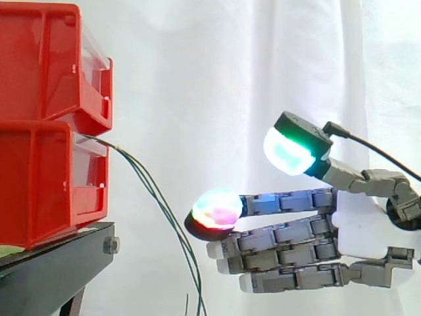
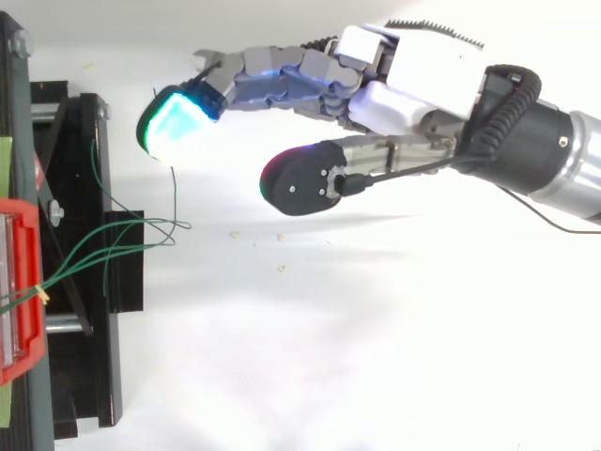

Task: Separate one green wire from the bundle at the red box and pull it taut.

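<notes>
the hand (image 1: 358,230) hangs to the right of the red box (image 1: 39,178), spread open. its straight, jointed grey fingers lie stacked and point left, with the thumb lifted above them, leaving a gap that i'd guess is meant to take a wire. nothing is pinched yet. the green wires (image 1: 154,191) leave the lower box's front, thin and slack, drooping in a close bundle just left of the rounded glowing pad (image 1: 217,210). the box is glossy plastic on a matte black stand (image 1: 52,270).
</notes>
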Controlling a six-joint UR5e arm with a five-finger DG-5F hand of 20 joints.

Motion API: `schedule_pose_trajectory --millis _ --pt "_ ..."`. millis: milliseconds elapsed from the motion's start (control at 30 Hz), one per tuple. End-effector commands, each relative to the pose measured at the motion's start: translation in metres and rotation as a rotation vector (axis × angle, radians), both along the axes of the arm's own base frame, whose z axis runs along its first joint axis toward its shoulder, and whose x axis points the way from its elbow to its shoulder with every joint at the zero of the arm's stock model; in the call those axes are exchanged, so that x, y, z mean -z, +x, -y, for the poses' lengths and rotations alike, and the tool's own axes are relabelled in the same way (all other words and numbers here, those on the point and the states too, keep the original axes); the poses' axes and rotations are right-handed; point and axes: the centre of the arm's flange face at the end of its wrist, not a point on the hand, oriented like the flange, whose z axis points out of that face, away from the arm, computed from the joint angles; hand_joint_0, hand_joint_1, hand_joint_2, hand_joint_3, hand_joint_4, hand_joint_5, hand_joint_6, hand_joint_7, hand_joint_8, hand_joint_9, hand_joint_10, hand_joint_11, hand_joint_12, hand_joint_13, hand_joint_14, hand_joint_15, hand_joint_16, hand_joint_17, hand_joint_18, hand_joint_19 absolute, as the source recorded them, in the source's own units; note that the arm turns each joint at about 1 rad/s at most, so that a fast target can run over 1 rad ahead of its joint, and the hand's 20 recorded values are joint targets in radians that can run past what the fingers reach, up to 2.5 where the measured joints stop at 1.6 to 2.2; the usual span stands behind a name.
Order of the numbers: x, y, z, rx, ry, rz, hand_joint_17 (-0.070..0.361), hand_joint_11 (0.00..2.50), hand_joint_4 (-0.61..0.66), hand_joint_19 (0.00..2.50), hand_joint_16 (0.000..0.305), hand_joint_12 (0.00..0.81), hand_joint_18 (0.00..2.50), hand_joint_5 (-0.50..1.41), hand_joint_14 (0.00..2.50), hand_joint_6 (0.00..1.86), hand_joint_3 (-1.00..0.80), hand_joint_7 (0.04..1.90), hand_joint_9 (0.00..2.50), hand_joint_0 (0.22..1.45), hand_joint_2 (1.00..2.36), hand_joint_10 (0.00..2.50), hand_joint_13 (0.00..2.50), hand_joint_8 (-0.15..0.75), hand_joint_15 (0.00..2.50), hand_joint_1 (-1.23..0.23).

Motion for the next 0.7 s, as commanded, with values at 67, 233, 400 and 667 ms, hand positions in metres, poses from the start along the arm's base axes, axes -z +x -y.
schedule_pose_trajectory --millis 67,233,400,667 --pt "0.012 0.019 -0.002 0.000 -0.005 -0.003 0.129 0.10 0.22 0.00 0.057 0.328 0.00 -0.21 0.00 0.50 -0.49 0.79 0.38 0.49 1.00 0.00 0.01 0.239 0.00 -0.57" --pt "0.011 0.035 -0.010 -0.030 0.016 -0.037 0.128 0.09 0.22 0.00 0.057 0.328 0.00 -0.21 0.00 0.50 -0.48 0.79 0.38 0.49 1.00 0.00 0.01 0.239 0.01 -0.57" --pt "0.011 0.041 -0.022 -0.060 0.009 -0.034 0.128 0.10 0.23 0.00 0.057 0.330 0.00 -0.20 0.00 0.50 -0.48 0.79 0.38 0.49 1.00 0.00 0.01 0.239 0.01 -0.57" --pt "0.004 0.046 -0.036 -0.078 -0.022 0.009 0.127 0.10 0.24 0.00 0.057 0.330 0.00 -0.20 0.00 0.50 -0.48 0.80 0.40 0.49 1.00 0.00 0.02 0.242 0.01 -0.57"
